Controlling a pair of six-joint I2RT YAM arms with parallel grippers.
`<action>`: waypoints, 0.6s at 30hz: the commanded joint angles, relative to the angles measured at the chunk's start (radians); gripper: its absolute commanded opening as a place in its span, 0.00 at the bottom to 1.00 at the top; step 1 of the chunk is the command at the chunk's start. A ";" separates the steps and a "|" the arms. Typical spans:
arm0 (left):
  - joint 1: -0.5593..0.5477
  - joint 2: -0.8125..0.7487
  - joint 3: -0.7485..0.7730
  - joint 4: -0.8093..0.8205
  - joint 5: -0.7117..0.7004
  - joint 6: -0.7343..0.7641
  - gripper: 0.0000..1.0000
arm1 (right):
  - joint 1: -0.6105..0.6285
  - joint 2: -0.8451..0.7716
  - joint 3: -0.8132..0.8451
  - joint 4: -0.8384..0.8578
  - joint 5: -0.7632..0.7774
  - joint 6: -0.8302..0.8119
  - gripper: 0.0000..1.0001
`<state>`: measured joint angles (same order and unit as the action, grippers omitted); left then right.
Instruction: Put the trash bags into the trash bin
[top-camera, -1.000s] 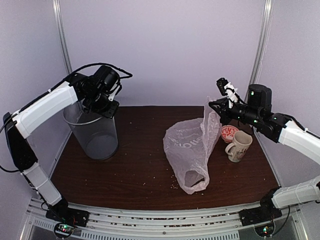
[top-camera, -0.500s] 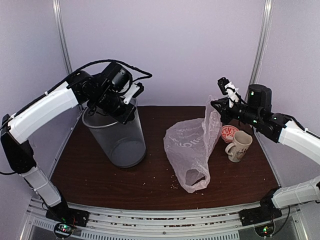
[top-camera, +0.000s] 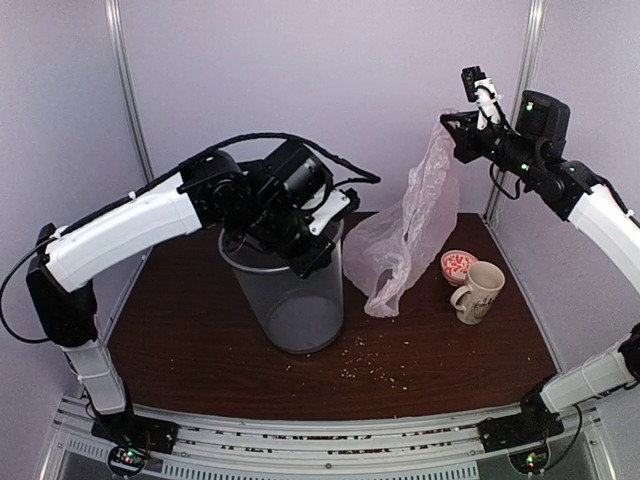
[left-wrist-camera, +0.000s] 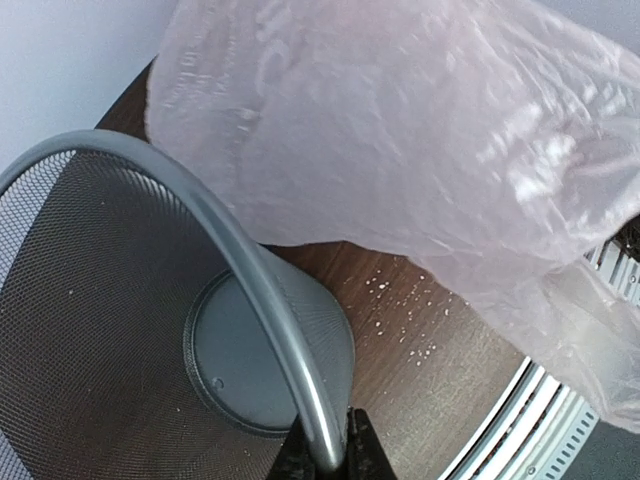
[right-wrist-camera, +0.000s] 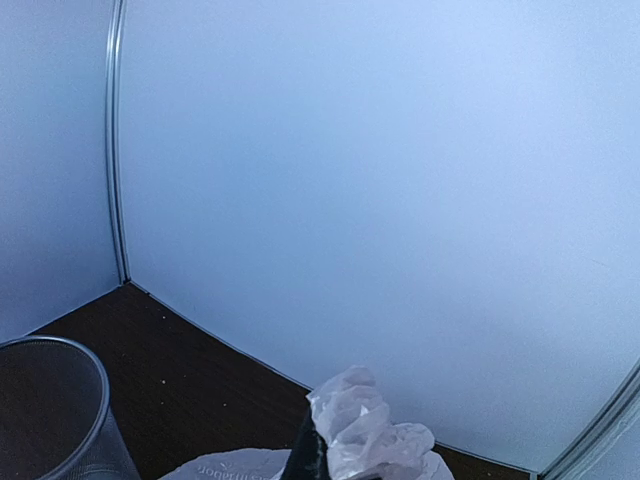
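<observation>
Both claws have travelled since a second ago. The left claw (left-wrist-camera: 326, 455), its jaws pinching the thin metal rim, has dragged the trash bin (top-camera: 290, 300) from the left side of the desk (top-camera: 440, 350) to about the middle. The right claw (top-camera: 452, 130), pressed together on the bunched top of the trash bag (top-camera: 410, 235), has risen high near the back right corner, so the film no longer lies slumped on the desk.

Outward from the left claw, the grey mesh bin stands roughly upright with its mouth open, and nothing shows inside it in the left wrist view. Outward from the right claw, the pinkish translucent bag hangs long and wrinkled, its lower end just beside the bin's right wall. Whether that end touches the desk I cannot tell. The bag is outside the bin, to its right. Farther right sit a cream mug (top-camera: 480, 292) and a small red-patterned bowl (top-camera: 458, 265), with crumbs (top-camera: 370, 370) scattered in front of the bin.

The step in hand looks like lining up bag and bin. Next, the right arm likely needs to lift the bag higher as the left claw drags the bin rightward toward it, then lower it into the mouth while the left claw steadies the bin. Loose film could drape over the rim.
</observation>
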<state>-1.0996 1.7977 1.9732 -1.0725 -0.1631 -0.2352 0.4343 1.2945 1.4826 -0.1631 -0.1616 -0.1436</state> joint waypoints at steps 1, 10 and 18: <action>-0.052 0.064 0.087 0.072 -0.027 0.039 0.00 | -0.017 0.028 0.100 -0.045 0.036 0.021 0.00; -0.116 0.170 0.203 0.114 -0.018 0.073 0.00 | -0.022 0.102 0.302 -0.112 0.079 -0.011 0.00; -0.118 0.187 0.201 0.160 0.000 0.083 0.24 | -0.023 0.100 0.408 -0.123 0.155 -0.063 0.00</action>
<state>-1.2148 1.9713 2.1395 -1.0325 -0.1783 -0.1665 0.4160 1.4002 1.8244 -0.2676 -0.0689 -0.1741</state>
